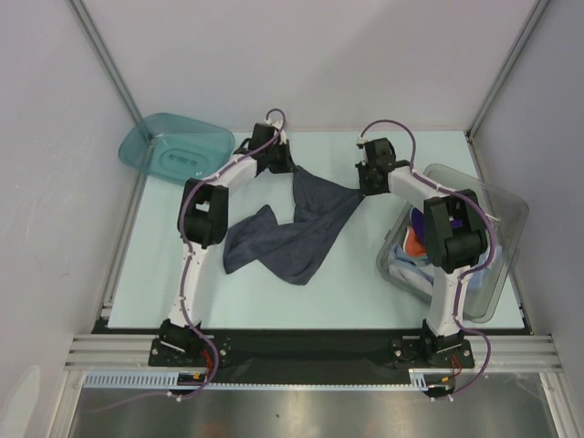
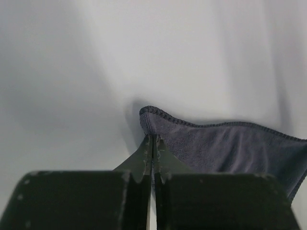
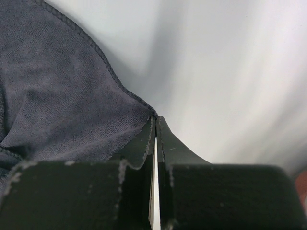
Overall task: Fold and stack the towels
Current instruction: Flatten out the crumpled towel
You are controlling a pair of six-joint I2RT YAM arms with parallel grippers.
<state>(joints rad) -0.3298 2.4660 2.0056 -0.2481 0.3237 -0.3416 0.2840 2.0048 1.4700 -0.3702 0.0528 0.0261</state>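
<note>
"Where's the grey-blue towel (image 1: 301, 233) from where you stand?"

"Middle of the top view, strung between the two arms. Its upper edge sags between them, and the rest trails to the lower left, crumpled on the desk (image 1: 365, 292)."

"And the left fingers (image 2: 144, 155)?"

"Pressed together, pinching a stitched corner right at their tips. In that wrist view the cloth runs off to the right."

"The right fingers (image 3: 169, 143)?"

"Closed too, nipping the hem at their tips. There the towel spreads away to the upper left."

"Anything else about?"

"More towels (image 1: 415, 242), orange, purple and light blue, bunched in the clear bin (image 1: 506, 219) at the right. A teal tray (image 1: 178, 146) sits at the upper left, well apart from the cloth."
</note>
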